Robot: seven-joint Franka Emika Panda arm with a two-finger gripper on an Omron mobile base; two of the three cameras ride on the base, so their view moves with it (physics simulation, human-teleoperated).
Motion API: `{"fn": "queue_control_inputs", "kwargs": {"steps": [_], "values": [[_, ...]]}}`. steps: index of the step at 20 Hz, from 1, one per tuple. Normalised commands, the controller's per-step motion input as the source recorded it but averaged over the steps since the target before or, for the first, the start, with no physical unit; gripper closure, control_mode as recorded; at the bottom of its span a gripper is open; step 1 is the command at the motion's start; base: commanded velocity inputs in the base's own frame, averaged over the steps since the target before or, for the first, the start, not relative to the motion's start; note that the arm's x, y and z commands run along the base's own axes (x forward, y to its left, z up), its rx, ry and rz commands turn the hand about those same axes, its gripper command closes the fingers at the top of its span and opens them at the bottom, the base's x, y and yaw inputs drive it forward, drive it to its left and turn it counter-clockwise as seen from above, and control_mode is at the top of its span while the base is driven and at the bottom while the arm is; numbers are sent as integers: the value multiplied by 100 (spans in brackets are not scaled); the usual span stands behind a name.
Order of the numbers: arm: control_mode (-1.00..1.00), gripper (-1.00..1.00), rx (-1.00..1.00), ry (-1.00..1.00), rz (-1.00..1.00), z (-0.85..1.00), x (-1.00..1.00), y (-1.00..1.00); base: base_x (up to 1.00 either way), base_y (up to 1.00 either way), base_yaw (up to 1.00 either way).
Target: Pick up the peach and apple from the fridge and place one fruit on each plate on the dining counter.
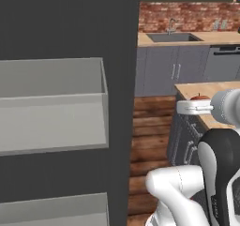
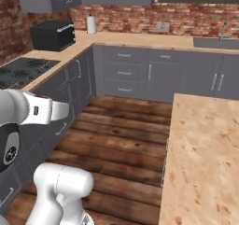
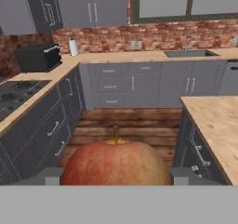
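No writing legible; apple (image 3: 116, 165) sits between fingers (image 3: 50, 176)

walls: red brick (image 2: 186, 18) | floor: dark wood planks (image 2: 116, 144) | cabinets: grey (image 2: 135, 74) | window (image 3: 186, 0): possibly

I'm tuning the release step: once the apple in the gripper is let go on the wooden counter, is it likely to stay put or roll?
The apple looks round and smooth, so it would probably roll if released off-centre. Its skin looks glossy, so it may slip between the fingertips. The dining counter top looks flat and rimless, so nothing there would likely stop it.
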Motion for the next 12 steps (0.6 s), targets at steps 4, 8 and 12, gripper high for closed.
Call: {"fn": "queue_control_inputs", "kwargs": {"steps": [4, 8, 12], "values": [[100, 100, 0, 0, 0, 0, 0, 0, 67, 21, -16], [100, 100, 0, 0, 0, 0, 0, 0, 72, 30, -18], [100, 100, 0, 0, 0, 0, 0, 0, 79, 33, -17]]}}
